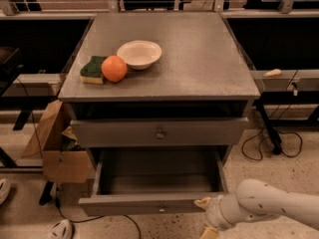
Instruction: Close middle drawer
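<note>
The middle drawer (149, 203) is a wide grey drawer, pulled out below the upper drawer (159, 132); its inside is empty. A small round knob (161, 209) sits at the centre of its front. My gripper (206, 216) is at the bottom right, at the right end of the drawer's front. Its tan fingertips (203, 202) are spread apart, with nothing between them. The upper fingertip touches or nearly touches the front's right corner. The lowest drawer is hidden under the open one.
On the cabinet top (199, 59) lie a white bowl (139, 54), an orange (114, 68) and a green sponge (92, 69). A cardboard box (55, 148) stands left of the cabinet. Cables (271, 146) lie on the floor to the right. A shoe (62, 229) is at the bottom left.
</note>
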`<state>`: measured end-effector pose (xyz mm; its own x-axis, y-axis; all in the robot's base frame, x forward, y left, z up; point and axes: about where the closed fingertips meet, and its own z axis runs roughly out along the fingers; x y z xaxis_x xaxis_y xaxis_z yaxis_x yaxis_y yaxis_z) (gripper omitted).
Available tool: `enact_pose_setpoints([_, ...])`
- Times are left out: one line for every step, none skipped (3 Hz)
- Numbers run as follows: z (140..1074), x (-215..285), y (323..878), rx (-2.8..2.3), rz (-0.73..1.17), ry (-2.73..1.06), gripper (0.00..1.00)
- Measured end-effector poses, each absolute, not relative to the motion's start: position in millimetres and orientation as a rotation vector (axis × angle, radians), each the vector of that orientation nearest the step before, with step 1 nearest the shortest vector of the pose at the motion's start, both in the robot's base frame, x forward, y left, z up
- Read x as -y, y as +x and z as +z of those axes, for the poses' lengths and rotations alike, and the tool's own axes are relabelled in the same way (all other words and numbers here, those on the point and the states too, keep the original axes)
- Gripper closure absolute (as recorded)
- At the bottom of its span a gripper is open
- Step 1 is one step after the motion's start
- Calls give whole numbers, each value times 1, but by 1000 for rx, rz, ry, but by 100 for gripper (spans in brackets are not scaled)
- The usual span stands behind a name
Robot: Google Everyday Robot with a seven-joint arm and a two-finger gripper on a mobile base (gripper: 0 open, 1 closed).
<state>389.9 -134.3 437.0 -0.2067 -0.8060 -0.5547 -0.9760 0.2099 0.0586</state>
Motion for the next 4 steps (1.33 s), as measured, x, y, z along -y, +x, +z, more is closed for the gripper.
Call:
enact_pose_setpoints([438, 136, 399, -2084, 557, -1658, 20])
enact_pose_setpoints([439, 141, 434, -2083, 522, -1654, 43])
enact_pose_setpoints([441, 146, 469, -2079, 485, -1643, 67])
enact_pose_setpoints([441, 146, 475, -2080, 479, -1637, 90])
